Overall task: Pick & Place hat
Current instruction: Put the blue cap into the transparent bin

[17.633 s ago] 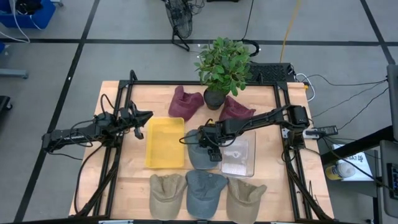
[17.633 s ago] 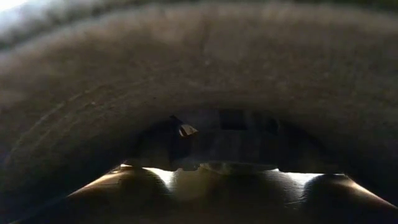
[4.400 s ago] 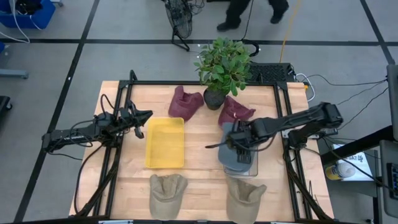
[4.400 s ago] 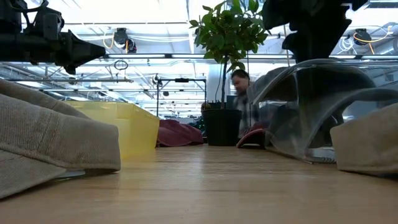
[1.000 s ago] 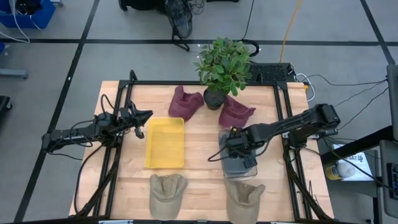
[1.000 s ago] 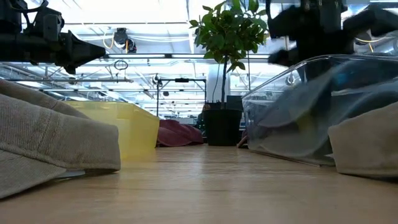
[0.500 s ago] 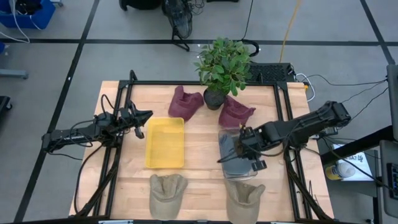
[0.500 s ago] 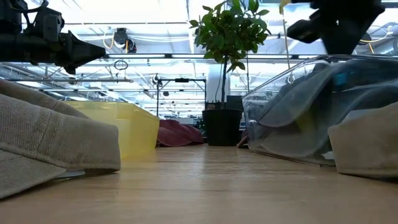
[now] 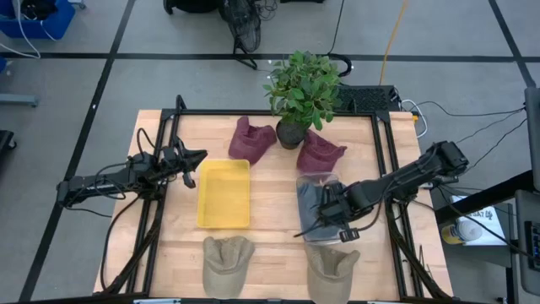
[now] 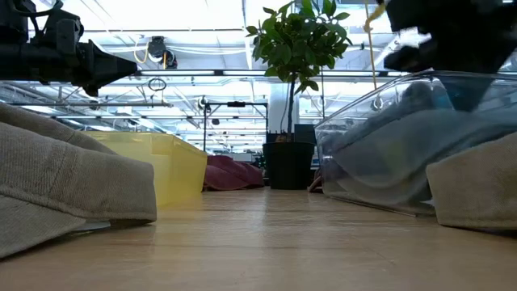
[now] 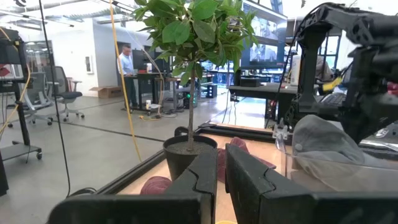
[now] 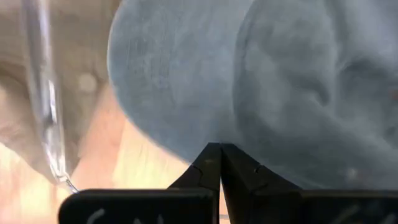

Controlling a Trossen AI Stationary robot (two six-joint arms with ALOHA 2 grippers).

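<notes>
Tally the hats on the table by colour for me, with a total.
Maroon hats: 2, one left of the plant pot, one right of it.
Tan caps: 2, at the near edge.
Grey caps: at least 1, in the clear bin; any beneath it are hidden.
Total: at least 5.

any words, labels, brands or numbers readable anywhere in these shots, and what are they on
No text can be read with certainty.
White marks on the right gripper's own body, at the edge of the right wrist view: cut off, unreadable.
Yellow-and-white printed item on the floor beside the table, high view: lettering too small to read.
Screens in the room behind the plant, left wrist view: too blurred to read.
Grey hat, clear bin, yellow bin: no visible lettering.
</notes>
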